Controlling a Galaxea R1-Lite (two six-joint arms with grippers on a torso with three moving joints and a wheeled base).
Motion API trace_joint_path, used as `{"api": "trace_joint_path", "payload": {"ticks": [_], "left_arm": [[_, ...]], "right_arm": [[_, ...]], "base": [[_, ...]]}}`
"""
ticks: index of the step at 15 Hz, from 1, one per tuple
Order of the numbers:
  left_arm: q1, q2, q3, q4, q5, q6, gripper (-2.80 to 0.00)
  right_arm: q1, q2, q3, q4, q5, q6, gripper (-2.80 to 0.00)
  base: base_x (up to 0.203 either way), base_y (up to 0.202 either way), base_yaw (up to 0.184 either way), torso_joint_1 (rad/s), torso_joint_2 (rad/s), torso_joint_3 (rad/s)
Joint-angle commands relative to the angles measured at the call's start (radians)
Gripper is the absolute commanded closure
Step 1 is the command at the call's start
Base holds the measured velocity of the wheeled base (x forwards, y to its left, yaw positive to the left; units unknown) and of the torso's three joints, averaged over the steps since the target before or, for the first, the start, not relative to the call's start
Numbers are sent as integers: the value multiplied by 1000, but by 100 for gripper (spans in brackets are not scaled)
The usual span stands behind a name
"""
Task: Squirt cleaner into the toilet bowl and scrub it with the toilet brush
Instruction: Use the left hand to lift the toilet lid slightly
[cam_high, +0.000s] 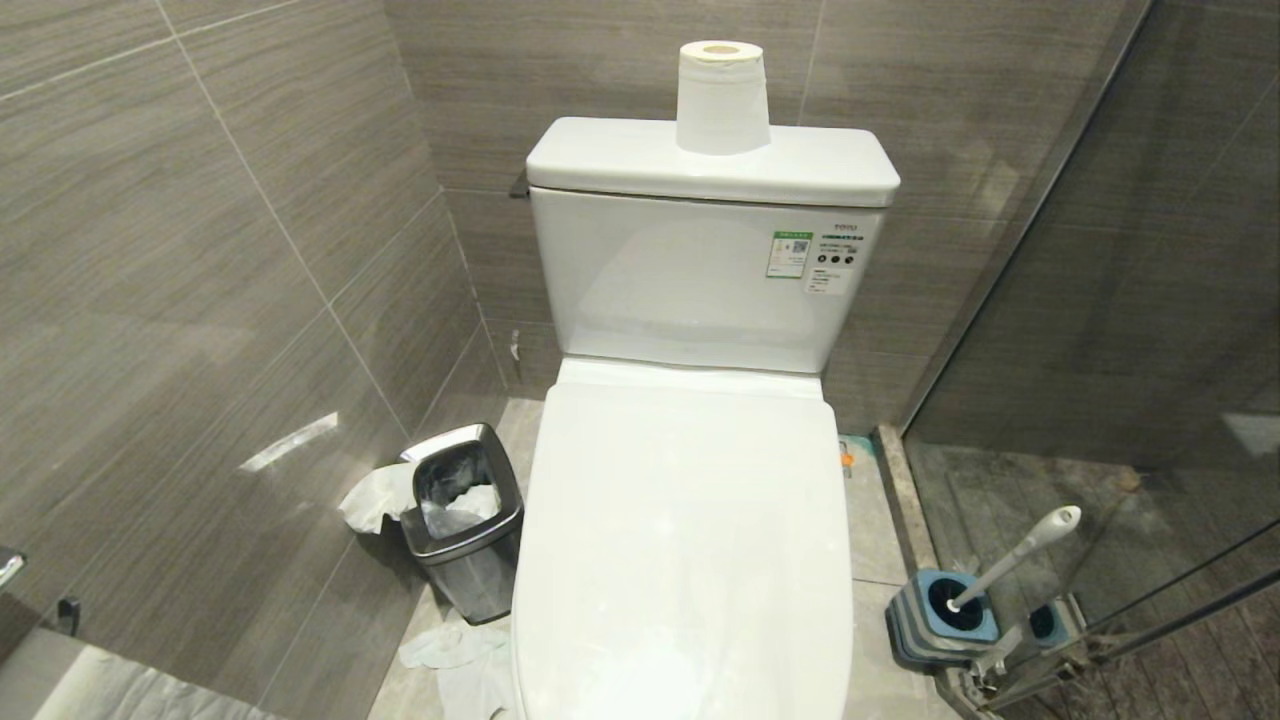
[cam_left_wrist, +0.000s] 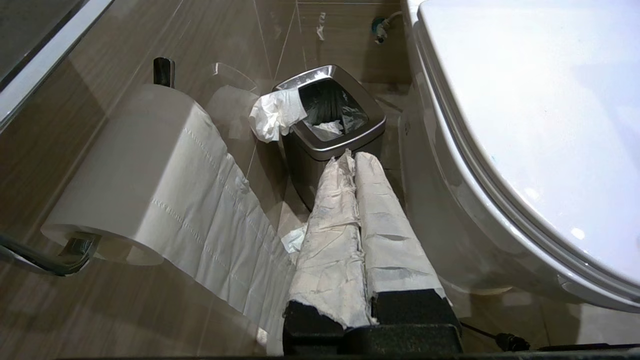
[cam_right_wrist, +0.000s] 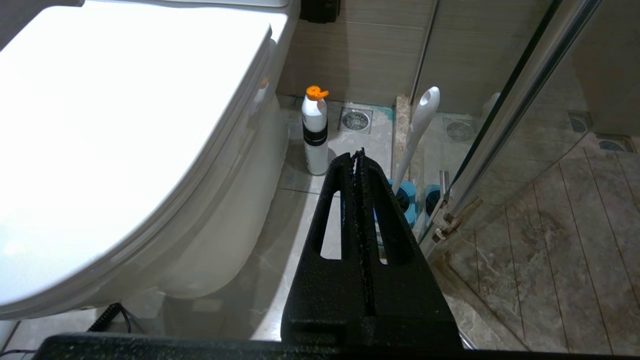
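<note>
Presently, from the left: a small square steel waste bin is standing on the floor just beside the large glossy white ceramic toilet, whose lid is lying closed over the bowl. A white paper roll is sitting upright on the tank. The long white-handled toilet brush is leaning in its blue-topped grey square holder by the glass partition. The paper-wrapped left gripper and black right gripper are hanging low beside the toilet, fingers pressed together, holding nothing.

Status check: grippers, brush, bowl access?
Left gripper and right gripper shut, empty. Toilet brush in its holder. Lid down, covering bowl.
</note>
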Motion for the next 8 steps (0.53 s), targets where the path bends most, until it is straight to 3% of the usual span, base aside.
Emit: {"api": "trace_joint_path", "payload": {"ticks": [1, 8], "left_arm": [[0, 1, -1, 2, -3, 22, 0], [0, 1, -76, 22, -19, 122, 0]], "right_arm": [[0, 0, 0, 0, 0, 0, 0], [0, 0, 0, 0, 1, -3, 0]], "base": [[0, 0, 0, 0, 0, 0], [0, 0, 0, 0, 0, 0]]}}
